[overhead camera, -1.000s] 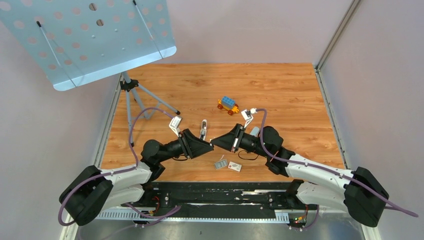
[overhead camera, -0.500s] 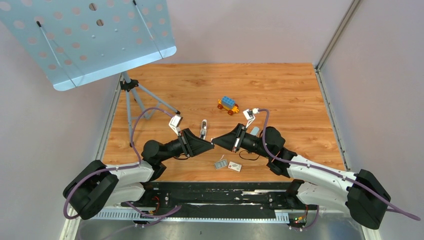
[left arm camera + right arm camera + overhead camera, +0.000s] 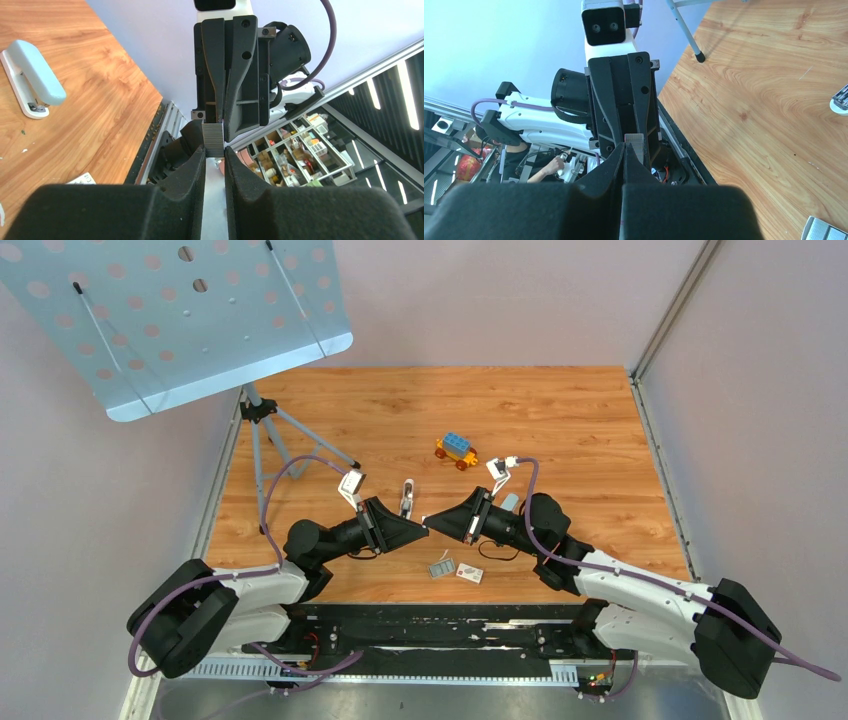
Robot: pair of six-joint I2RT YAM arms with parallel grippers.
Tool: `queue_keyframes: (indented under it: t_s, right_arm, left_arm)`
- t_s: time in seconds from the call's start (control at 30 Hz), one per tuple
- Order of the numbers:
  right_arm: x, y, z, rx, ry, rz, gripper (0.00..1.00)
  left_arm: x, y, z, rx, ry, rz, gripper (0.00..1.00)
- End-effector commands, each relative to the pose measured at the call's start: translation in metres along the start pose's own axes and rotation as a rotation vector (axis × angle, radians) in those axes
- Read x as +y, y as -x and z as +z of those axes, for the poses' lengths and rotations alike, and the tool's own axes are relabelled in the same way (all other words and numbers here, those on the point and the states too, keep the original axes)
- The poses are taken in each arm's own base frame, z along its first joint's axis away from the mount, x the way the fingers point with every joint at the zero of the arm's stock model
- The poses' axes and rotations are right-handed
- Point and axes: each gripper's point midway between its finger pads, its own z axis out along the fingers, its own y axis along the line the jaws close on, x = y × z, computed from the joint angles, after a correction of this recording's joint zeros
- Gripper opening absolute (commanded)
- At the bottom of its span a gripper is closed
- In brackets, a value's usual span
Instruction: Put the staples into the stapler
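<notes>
Very little has moved in the last second. Both arms have shifted only a touch at the shoulders, and the two claws are still nose to nose above the counter (image 3: 560, 430), near its front middle.

The staple strip (image 3: 213, 141), grey and ribbed, sits right where they meet. The left claw (image 3: 214, 151) is set narrow, with a finger against each side of the strip's lower end, so it is holding the strip. The right claw (image 3: 624, 147) is closed down to a thin seam, with its tips at the strip's other end. I cannot tell whether it is pinching an edge of the strip or only touching it.

The stapler (image 3: 32, 75), pale blue on a white base, lies flat on the counter just beside the right arm's wrist, apart from the strip.

Nearer the front edge, the loose strips (image 3: 440, 567) lie beside a small white box (image 3: 468, 573). Farther back stands a toy brick car (image 3: 455, 449). A perforated metal stand (image 3: 180, 320) on a tripod leans over the far left corner.
</notes>
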Motion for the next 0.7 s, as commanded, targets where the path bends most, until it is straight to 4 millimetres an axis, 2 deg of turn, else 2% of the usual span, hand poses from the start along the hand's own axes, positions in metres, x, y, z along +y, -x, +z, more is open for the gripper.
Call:
queue_keyframes:
  t_s: [0.0, 0.17, 0.33, 0.47, 0.53, 0.57, 0.67]
  right_arm:
    - [-0.014, -0.007, -0.002, 0.031, -0.035, -0.009, 0.0]
    - [-0.018, -0.012, -0.001, 0.055, -0.045, -0.002, 0.05]
    - [-0.023, -0.008, -0.007, 0.033, -0.098, -0.011, 0.2]
    - [-0.03, 0.002, -0.019, -0.018, -0.181, -0.033, 0.43]
    - [-0.034, 0.007, -0.027, -0.052, -0.219, -0.047, 0.56]
    - [-0.035, 0.01, -0.031, -0.068, -0.238, -0.057, 0.63]
    - [-0.041, 0.018, -0.043, -0.098, -0.311, -0.09, 0.81]
  left_arm:
    - [-0.003, 0.006, 0.0, -0.025, -0.015, 0.037, 0.18]
    - [0.003, 0.005, -0.001, -0.02, 0.009, 0.048, 0.17]
    - [0.021, -0.003, -0.004, 0.015, 0.085, 0.072, 0.16]
    - [0.042, -0.009, -0.012, 0.046, 0.197, 0.116, 0.15]
    - [0.06, -0.012, -0.019, 0.08, 0.308, 0.142, 0.15]
    - [0.074, -0.013, -0.026, 0.105, 0.399, 0.168, 0.15]
    - [0.099, -0.005, -0.051, 0.142, 0.629, 0.267, 0.16]
